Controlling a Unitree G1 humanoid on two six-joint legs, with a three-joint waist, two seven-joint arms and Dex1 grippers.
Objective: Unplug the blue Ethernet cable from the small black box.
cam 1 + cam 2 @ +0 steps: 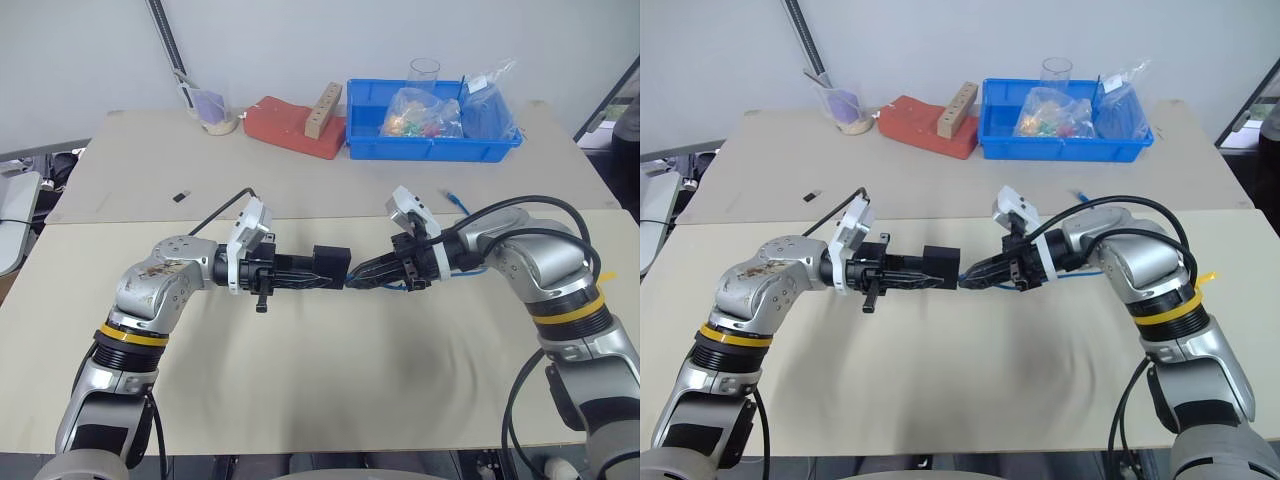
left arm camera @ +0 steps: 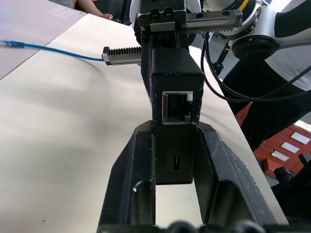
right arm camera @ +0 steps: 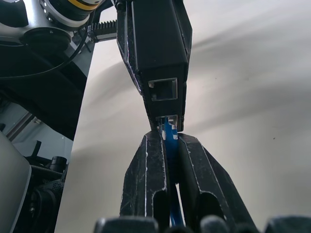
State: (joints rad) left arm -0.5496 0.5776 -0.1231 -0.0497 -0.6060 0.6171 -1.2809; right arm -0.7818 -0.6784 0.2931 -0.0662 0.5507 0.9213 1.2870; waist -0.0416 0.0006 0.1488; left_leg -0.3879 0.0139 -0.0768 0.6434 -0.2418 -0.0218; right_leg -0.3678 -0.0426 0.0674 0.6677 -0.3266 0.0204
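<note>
My left gripper (image 1: 318,270) is shut on the small black box (image 1: 330,262) and holds it above the middle of the table. In the left wrist view the box (image 2: 176,92) sits between the two fingers with an empty port facing the camera. My right gripper (image 1: 357,279) meets the box from the other side. It is shut on the blue Ethernet cable (image 3: 169,133) right at the plug, which sits in the box's (image 3: 158,48) lower port. The cable trails back under my right arm, and its free end (image 1: 455,198) lies on the table.
At the back of the table stand a blue bin (image 1: 430,150) with bags and a glass, a red block (image 1: 290,125) with a wooden piece on it, and a cup (image 1: 215,112). A tiny black piece (image 1: 181,195) lies at the back left.
</note>
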